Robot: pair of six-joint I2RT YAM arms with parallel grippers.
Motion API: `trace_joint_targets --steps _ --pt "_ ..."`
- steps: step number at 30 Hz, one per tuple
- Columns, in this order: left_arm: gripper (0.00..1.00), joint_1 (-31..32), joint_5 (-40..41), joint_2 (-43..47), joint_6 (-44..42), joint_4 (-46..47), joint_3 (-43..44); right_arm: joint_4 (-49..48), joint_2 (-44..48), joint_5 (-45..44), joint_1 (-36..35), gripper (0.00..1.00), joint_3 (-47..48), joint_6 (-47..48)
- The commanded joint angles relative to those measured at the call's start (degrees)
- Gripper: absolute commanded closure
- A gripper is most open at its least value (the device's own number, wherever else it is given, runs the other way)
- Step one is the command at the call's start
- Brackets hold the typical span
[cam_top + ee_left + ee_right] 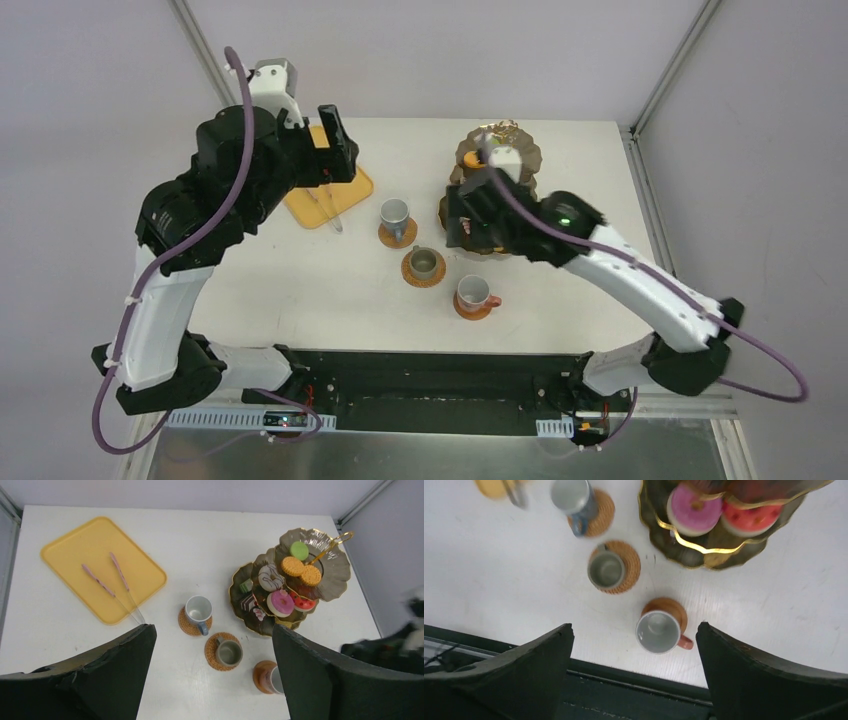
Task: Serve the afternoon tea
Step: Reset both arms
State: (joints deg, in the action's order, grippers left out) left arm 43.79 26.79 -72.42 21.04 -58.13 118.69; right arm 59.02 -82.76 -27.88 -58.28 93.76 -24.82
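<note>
Over the white table [200,535], left tool [212,627] held high, jaws spread wide, nothing between them; right tool [634,625] likewise wide apart and empty, the pink mug [658,631] on its brown round smooth coaster [669,607] showing between its fingers at lower centre of the right wrist view; dark gold-rimmed three-tier stand [336,575] upright at right of the left wrist view; green macaron [299,550] and two orange macarons [292,566] on its top tier; pink doughnut [280,602] and red doughnut [303,603] on the middle tier; small cakes [246,586] on the lowest; grey-blue mug [198,611] and olive mug [230,652], each on a coaster, at centre, left of the stand; yellow-orange rectangular tray [75,550] upper left, pink-handled tongs [107,582] lying on it.
</note>
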Motion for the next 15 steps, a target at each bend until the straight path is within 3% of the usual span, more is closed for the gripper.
trace_joint_targets --steps 1,8,15 --pt "0.09 -0.2 4.2 3.6 -4.5 8.0 2.6 3.4 10.3 -11.1 -0.2 0.01 10.5 7.2" --pt "0.08 -0.2 7.3 7.3 -11.0 20.7 1.2 5.4 9.5 -19.5 -0.3 0.01 37.3 12.0" --pt "0.06 -0.2 8.4 6.6 -12.7 23.5 3.1 -6.6 19.2 -20.0 -0.2 0.01 35.9 16.8"
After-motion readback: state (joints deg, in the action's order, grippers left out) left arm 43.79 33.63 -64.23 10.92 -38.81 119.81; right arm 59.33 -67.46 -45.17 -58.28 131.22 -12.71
